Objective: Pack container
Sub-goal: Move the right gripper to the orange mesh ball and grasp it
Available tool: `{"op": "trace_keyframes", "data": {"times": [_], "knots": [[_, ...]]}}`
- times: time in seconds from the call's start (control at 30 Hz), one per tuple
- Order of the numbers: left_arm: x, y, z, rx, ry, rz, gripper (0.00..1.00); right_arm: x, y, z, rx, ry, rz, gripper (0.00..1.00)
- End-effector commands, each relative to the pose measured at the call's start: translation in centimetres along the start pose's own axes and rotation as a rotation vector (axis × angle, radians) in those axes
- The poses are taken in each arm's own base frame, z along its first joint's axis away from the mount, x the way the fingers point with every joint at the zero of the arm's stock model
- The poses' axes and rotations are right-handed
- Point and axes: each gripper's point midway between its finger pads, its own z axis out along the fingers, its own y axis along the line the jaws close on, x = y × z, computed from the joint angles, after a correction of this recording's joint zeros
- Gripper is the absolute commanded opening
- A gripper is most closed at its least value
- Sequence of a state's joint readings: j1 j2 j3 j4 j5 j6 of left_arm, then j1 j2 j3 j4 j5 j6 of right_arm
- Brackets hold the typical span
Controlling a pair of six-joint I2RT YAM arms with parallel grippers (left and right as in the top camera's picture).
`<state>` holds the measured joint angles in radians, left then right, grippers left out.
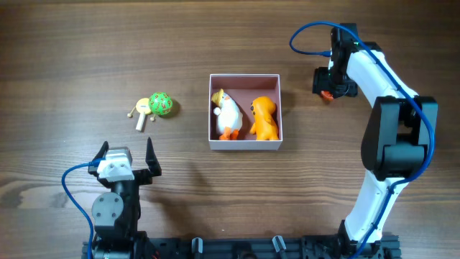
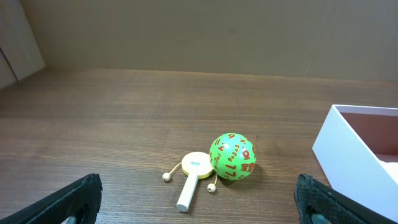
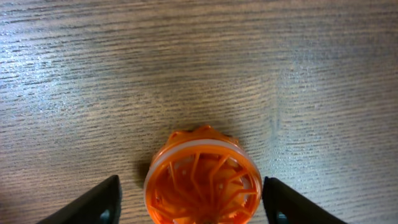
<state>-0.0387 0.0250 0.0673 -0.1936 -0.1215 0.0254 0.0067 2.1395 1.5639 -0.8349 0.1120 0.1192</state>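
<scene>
The container [image 1: 244, 145], white outside and dusty pink inside, stands mid-table; its corner shows in the left wrist view [image 2: 348, 152]. In it lie a white duck toy [image 1: 228, 115] and an orange toy figure [image 1: 264, 119]. A green ball with red marks [image 1: 161, 104] [image 2: 232, 157] and a small yellow-and-white rattle drum [image 1: 141, 111] [image 2: 194, 177] lie left of it. My left gripper [image 1: 128, 160] [image 2: 199, 208] is open and empty, near the front edge. My right gripper [image 1: 328, 86] [image 3: 191, 202] is open, its fingers either side of a round orange ribbed toy [image 3: 202, 183], with gaps.
Dark wood table. The right arm's white links [image 1: 392, 137] reach from the front right up to the far right. A blue cable [image 1: 309, 32] loops above it. A wall stands beyond the table's far edge in the left wrist view [image 2: 186, 37].
</scene>
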Motion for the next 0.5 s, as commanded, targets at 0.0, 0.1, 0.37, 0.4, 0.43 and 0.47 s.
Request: {"op": "trace_keyframes", "data": {"times": [0.0,0.1,0.37,0.4,0.43,0.47], "knots": [[0.1,-0.2,0.0,0.011,-0.004,0.015,1.0,0.3,0.1,1.0,-0.008,0.006,-0.014,0.78],[0.1,-0.2,0.0,0.011,-0.004,0.015,1.0,0.4,0.0,1.3,-0.008,0.003,-0.011,0.78],[0.1,-0.2,0.0,0.011,-0.004,0.015,1.0,1.0,0.7,2.4,-0.076,0.005,-0.026,0.77],[0.1,-0.2,0.0,0.011,-0.004,0.015,1.0,1.0,0.7,2.4,-0.084,0.006,-0.023,0.77],[0.1,-0.2,0.0,0.011,-0.004,0.015,1.0,1.0,0.6,2.4,-0.083,0.006,-0.021,0.77],[0.1,-0.2,0.0,0.011,-0.004,0.015,1.0,1.0,0.5,2.4,-0.083,0.006,-0.021,0.76]]}}
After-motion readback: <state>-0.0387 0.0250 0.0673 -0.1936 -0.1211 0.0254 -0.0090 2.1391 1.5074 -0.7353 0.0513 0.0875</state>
